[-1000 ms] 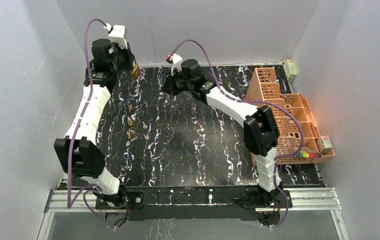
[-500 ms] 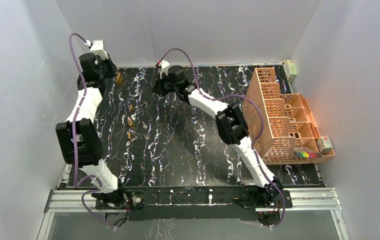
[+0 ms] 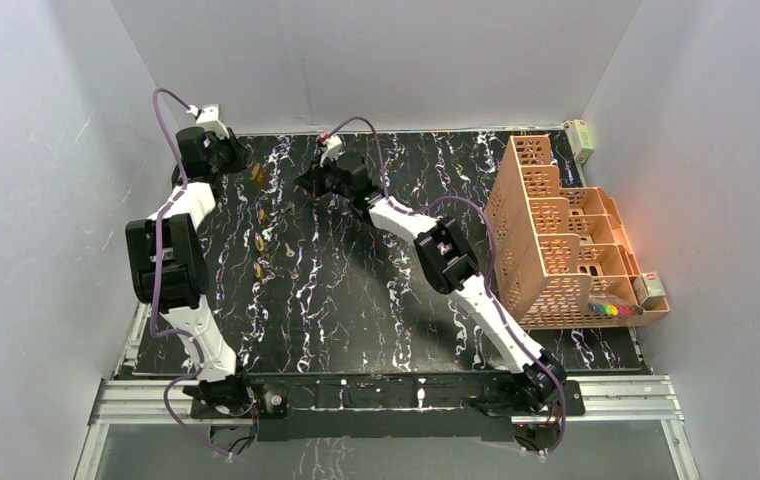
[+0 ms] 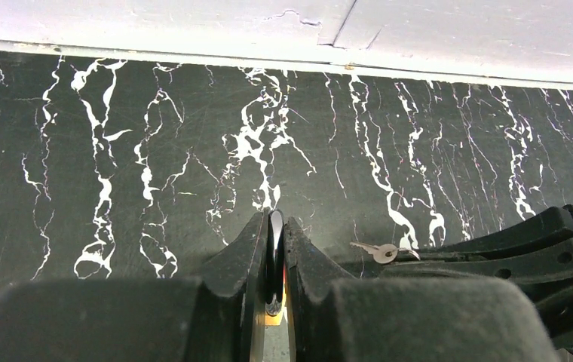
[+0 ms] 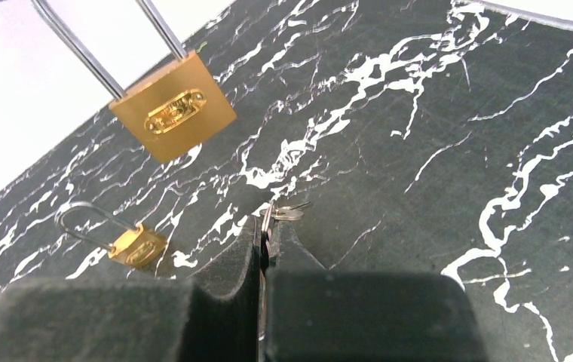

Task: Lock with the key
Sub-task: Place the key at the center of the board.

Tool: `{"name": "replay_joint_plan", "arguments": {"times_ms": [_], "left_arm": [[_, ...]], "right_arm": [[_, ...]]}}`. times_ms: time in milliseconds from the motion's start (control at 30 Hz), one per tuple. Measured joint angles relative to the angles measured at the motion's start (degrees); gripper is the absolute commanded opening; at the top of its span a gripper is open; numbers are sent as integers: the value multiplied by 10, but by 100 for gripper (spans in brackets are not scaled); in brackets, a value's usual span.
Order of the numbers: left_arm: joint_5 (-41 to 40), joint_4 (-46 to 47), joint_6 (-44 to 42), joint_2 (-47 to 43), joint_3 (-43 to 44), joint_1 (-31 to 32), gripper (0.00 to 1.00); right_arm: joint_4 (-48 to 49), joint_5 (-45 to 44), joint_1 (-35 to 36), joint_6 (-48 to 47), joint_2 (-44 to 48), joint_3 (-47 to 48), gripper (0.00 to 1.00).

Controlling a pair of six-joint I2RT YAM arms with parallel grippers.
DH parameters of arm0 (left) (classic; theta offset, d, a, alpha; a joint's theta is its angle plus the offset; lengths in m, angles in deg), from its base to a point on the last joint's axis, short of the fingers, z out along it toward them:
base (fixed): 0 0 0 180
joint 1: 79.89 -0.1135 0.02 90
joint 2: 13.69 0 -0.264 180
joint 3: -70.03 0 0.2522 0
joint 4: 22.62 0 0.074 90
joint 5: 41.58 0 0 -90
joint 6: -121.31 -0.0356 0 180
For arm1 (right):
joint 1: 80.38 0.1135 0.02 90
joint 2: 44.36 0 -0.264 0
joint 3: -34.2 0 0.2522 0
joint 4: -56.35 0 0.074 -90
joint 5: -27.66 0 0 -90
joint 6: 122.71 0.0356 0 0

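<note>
My left gripper [image 3: 234,160] is at the table's back left, shut on the silver shackle [image 4: 275,234] of a brass padlock [image 3: 256,176] that hangs below it. The right wrist view shows the padlock's body [image 5: 172,113] hanging free above the table. My right gripper [image 3: 312,181] is just right of it, shut on a small silver key [image 5: 289,212] that sticks out past its fingertips. The key [image 4: 378,251] also shows in the left wrist view, level with the padlock and apart from it.
Several more brass padlocks [image 3: 260,242] and loose keys [image 3: 287,253] lie in a column on the black marbled table [image 3: 376,300], left of centre; one padlock [image 5: 137,245] lies to the left of my right gripper. An orange rack of compartments [image 3: 556,230] stands at the right edge.
My right gripper has moved left with the key, closer to the padlock. My left gripper swung left, then came back right and lower with the padlock.
</note>
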Motion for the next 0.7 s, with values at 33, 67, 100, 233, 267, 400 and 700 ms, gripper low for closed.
{"name": "replay_joint_plan", "arguments": {"times_ms": [33,67,100,233,267,400,700], "left_arm": [[3,8,2,0,-4,0,0],[4,15,3,0,-8,0,0],[5,19,3,0,-11,0,0],[6,34,2,0,-21,1,0],[5,37,0,1,-23,3,0],[-10,41,-20,13,-24,12,0],[-43,45,-44,28,-42,48,0]], "right_arm": [[8,-3,0,4,-5,3,0],[18,-7,0,10,-11,8,0],[25,-10,0,15,-16,12,0],[59,-31,0,38,-33,21,0],[64,-38,1,45,-36,24,2],[84,-57,3,64,-44,27,6],[105,-68,3,100,-60,27,38]]}}
